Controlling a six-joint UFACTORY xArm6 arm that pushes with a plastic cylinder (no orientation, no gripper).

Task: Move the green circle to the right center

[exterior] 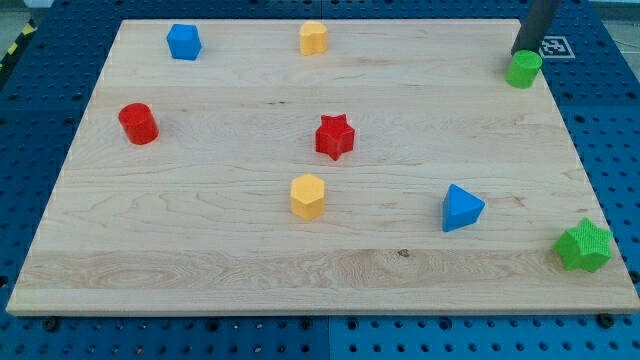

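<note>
Green circle [523,69]: stood at the board's [200,250] top right corner, close to the right edge; our tip [517,52] sat just behind it, at its upper left, touching or all but touching, which we could not settle; the rod carried no jaws and held nothing, being a bare pusher.

Green star [584,245]: bottom right corner, well apart from the circle, near the right edge.

Blue triangle [461,208]: lower right of centre.

Red star [335,136]: about mid-board; yellow hexagon [308,195] just below it.

Yellow block [313,38]: top edge, centre; shape not clear.

Blue block [184,42]: top left.

Red cylinder [138,123]: left side.

Step in hand, as we judged it: contact being made for the push; the circle had not yet reached the right centre, so the task lay early.

Next move, as we judged it: a push toward the view's bottom along the right edge, halting about midway between the circle's spot and the green star; our tip sat a little left of the circle's middle, so the push risked sliding it off the right edge; centring above it first seemed wise.
</note>
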